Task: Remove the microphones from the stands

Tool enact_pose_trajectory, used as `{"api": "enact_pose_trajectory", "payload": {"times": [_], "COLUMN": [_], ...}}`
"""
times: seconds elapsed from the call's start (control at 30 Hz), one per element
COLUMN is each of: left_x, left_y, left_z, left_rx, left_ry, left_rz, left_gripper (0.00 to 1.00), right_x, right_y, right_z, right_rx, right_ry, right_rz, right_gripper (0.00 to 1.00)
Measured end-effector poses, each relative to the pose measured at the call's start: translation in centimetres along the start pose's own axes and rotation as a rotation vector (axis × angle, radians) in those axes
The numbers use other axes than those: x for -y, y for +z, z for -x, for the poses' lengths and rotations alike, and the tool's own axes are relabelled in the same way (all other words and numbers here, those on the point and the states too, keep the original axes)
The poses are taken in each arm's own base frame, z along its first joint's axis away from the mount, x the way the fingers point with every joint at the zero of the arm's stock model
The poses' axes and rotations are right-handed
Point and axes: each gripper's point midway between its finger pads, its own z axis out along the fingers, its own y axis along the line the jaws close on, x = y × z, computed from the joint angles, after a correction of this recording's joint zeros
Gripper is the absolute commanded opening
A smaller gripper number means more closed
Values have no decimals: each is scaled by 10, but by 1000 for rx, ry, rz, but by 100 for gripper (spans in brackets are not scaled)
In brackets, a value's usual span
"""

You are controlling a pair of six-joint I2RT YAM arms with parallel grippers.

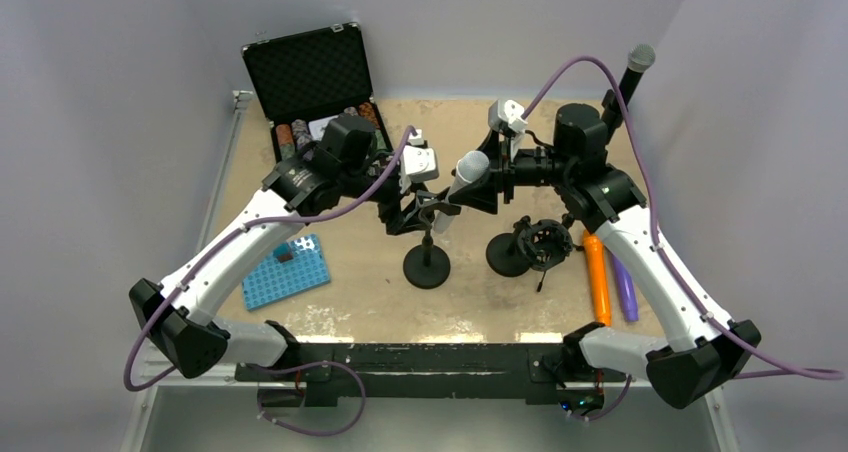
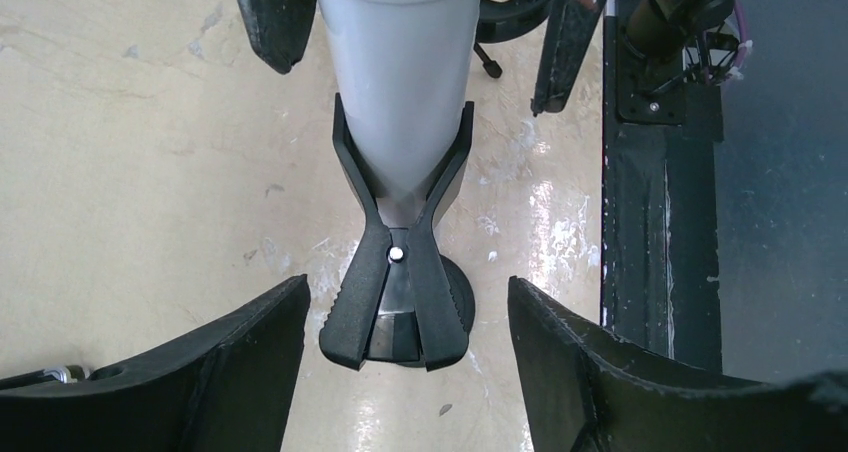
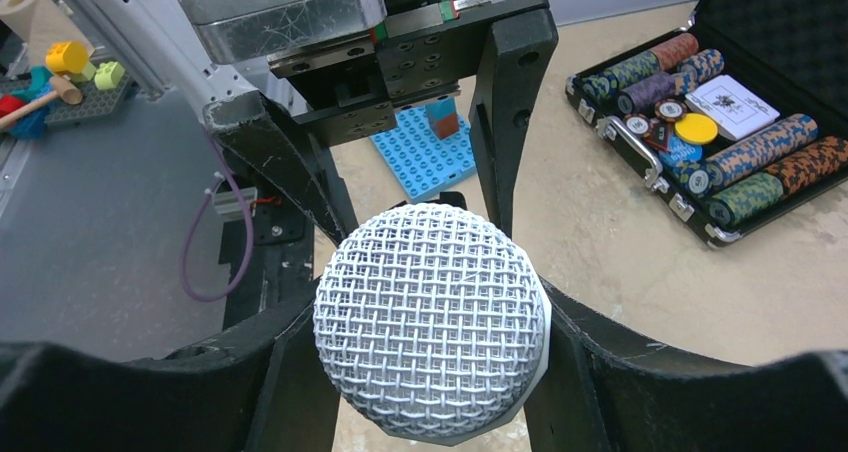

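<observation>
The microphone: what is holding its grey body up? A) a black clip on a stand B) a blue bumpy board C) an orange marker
A: in the left wrist view the microphone sits wedged in the black clip on top of the stand.

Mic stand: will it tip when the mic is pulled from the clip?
Likely tippy: the stand is a thin post on a small round base, with the microphone held high. The clip pinches its smooth tapered body, so it probably slides out lengthwise.

White arm links (image 1: pixel 238 236), black joints (image 1: pixel 188 336), purple cables (image 1: pixel 585 63) (loosely looped), matte black pincer fingers (image 2: pixel 230 382)
</observation>
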Motion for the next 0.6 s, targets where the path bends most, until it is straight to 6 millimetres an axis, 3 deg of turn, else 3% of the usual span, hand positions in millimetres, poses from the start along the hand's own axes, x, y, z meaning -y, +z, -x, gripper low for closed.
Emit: {"api": "enact_pose_trajectory", "payload": {"times": [0.3, 0.47, 0.6], "left_x": [-3, -5, -4], "left_y": [9, 11, 11], "left_z": [-4, -3, -3], "left_rx": [-21, -27, -35], "left_ry": [-14, -17, -12], "left_rz": [-28, -32, -43], "left_gripper": [67, 34, 0], "right_x": [0, 0, 0], "right_y": [1, 1, 1], "right_z": [-3, -3, -4], "right_rx": [-5, -5, -5], "right_ry": [7, 7, 8], "right_rz": [2, 2, 1], "right_gripper": [59, 58, 58]}}
